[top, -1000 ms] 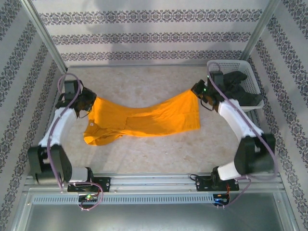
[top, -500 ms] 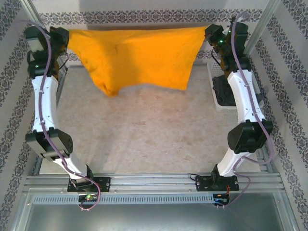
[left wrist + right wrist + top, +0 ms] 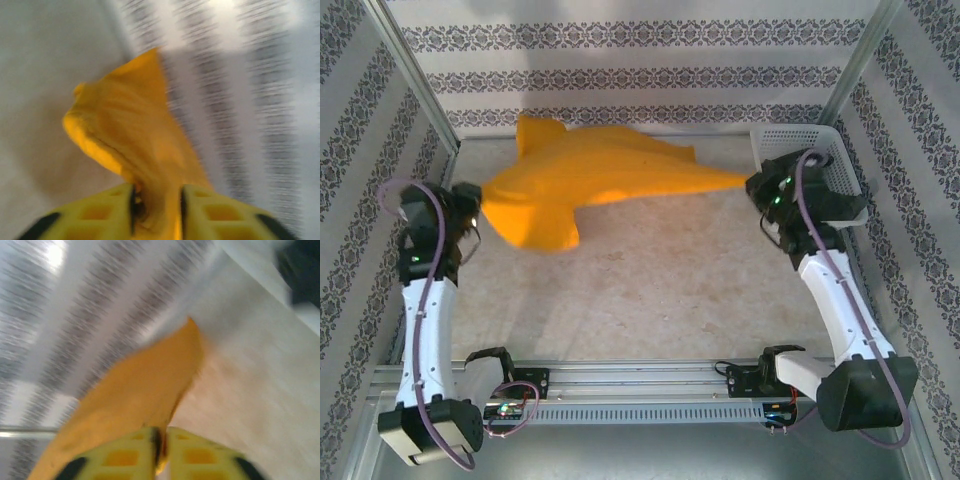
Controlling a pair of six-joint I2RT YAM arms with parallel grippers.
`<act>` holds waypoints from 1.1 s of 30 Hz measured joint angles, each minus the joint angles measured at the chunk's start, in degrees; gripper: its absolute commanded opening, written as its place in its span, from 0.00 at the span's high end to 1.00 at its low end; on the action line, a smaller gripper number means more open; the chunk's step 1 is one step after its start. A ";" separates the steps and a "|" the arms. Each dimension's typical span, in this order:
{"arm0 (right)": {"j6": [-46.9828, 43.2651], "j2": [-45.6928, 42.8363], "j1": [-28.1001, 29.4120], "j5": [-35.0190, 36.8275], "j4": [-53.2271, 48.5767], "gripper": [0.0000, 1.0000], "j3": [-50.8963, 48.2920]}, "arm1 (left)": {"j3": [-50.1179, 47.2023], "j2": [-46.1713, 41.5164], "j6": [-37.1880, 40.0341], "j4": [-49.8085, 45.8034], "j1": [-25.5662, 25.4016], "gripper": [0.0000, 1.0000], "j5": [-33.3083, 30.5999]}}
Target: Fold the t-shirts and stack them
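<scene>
My left tool (image 3: 157, 200) is pinching a bunched edge of the orange t-shirt (image 3: 135, 135), cloth wedged between its two yellow fingers. My right tool (image 3: 161, 440) is pressed together on the opposite edge, with a thin fold caught in the slit.

From above, the orange t-shirt (image 3: 600, 175) billows in the air between my left tool (image 3: 470, 212) and my right tool (image 3: 757, 185). It runs taut toward the right one and sags in a loose lobe just beside the left. The bench (image 3: 650, 280) lies bare beneath it, and I cannot tell whether any of the cloth touches it.

Beyond my right tool sits the white basket (image 3: 795, 135). A dark patch (image 3: 302, 262) off to that side may be the other shirt, but it is too smeared to say.

As I judge it, nothing is folded or stacked yet. This shirt must be laid flat and folded, and the second then done and stacked with it.
</scene>
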 measured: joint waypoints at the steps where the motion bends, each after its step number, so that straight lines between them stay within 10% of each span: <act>1: -0.11 0.02 0.11 0.13 -1.36 0.51 -2.80 | -3.08 0.55 -0.11 -0.94 0.00 0.44 0.04; 9: -3.85 -1.27 1.16 3.93 -14.16 0.47 -10.32 | -13.73 -4.31 3.28 -11.15 -0.87 0.42 -0.20; 16: -5.75 -0.50 5.05 5.73 -14.38 0.55 -10.19 | -16.26 -4.90 2.67 -11.23 -6.82 0.63 0.50; 33: -8.90 45.55 8.94 7.80 -1.29 0.67 20.57 | -14.99 28.15 -8.37 12.85 -21.77 0.71 -1.55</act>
